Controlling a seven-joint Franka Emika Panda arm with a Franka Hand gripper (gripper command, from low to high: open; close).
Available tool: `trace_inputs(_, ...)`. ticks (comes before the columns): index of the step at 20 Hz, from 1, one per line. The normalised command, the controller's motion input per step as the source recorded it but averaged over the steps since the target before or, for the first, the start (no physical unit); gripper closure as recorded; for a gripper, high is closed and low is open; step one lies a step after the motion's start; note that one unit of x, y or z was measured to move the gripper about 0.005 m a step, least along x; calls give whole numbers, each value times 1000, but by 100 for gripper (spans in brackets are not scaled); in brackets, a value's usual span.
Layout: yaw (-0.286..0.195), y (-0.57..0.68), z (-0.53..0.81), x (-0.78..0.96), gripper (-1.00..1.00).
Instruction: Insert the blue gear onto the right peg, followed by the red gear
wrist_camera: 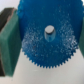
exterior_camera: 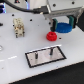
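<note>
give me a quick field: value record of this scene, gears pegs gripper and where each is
blue gear: on the white table, under the gripper
gripper: over the blue gear, pads on either side in the wrist view; grasp not clear
red gear: on table, apart from plate
plate: grey, black edge, two upright pegs
right peg: bare
</note>
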Motion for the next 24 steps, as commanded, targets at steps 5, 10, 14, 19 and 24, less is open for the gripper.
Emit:
trace_inputs(5,0,-344,-7,623,100)
trace_inputs(10,0,-239,-152,393,100)
trace_inputs(14,0,-64,-185,134,100)
trace_inputs(19,0,-120,-75,179,100)
trace_inputs(24,0,-85,327,161,100)
